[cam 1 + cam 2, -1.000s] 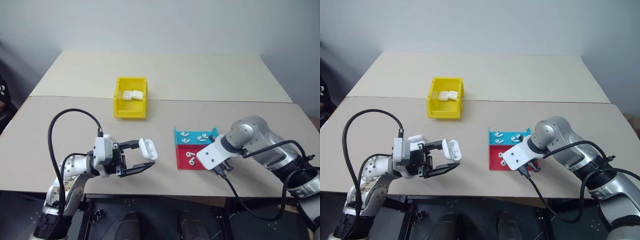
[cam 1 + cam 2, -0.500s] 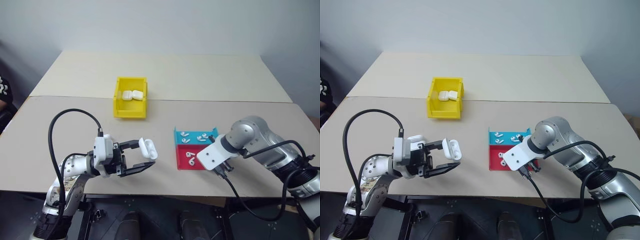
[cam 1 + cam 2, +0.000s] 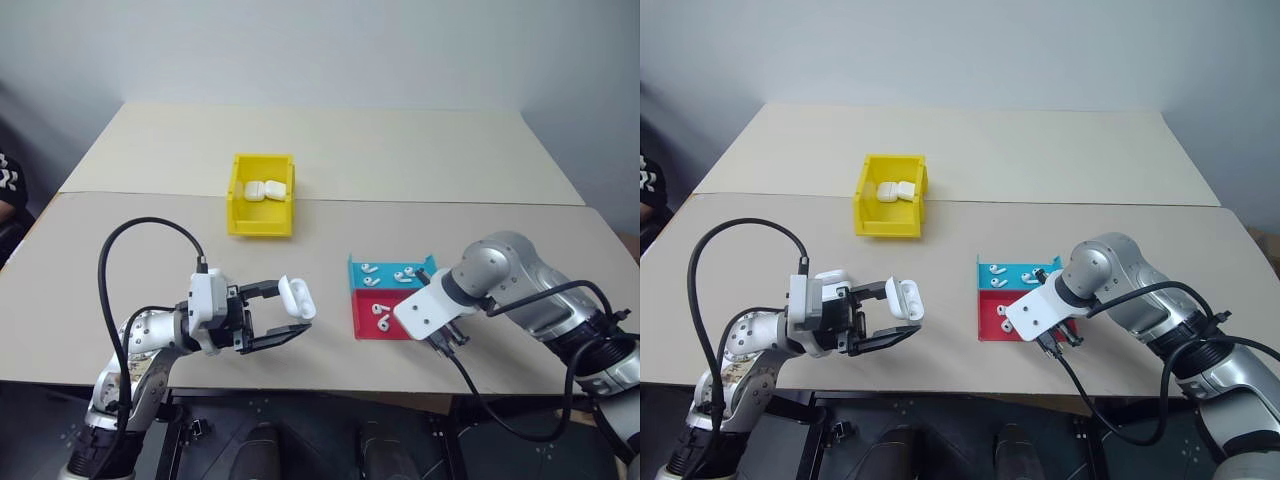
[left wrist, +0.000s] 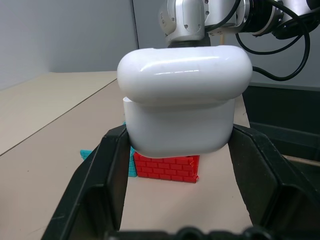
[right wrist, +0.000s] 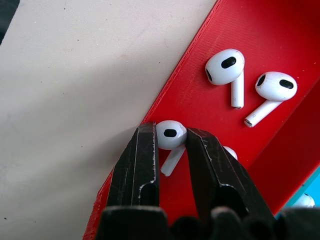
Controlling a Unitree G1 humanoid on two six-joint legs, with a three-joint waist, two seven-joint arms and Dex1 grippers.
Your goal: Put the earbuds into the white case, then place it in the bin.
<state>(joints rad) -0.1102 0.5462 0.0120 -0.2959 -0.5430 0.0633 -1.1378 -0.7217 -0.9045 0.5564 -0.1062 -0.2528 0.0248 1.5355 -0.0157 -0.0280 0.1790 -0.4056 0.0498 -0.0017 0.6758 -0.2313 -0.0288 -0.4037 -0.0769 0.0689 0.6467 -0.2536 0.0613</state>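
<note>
My left gripper [image 3: 290,312] is shut on a white case [image 3: 297,297], holding it level above the table's front left; the lid of this white case [image 4: 185,95] is open. My right gripper [image 5: 171,136] points down into the red half of a flat tray [image 5: 280,140], shut on the rounded head of one earbud [image 5: 169,133]. Three more earbuds [image 5: 226,67] lie loose on the red floor nearby, and others rest in the teal half [image 3: 400,272]. The yellow bin [image 3: 260,222] stands farther back, left of centre, with two white cases [image 3: 265,189] inside.
The teal-and-red tray [image 3: 362,300] sits near the table's front edge on the right. A seam crosses the table [image 3: 450,202] under the bin. Black cables loop from both wrists.
</note>
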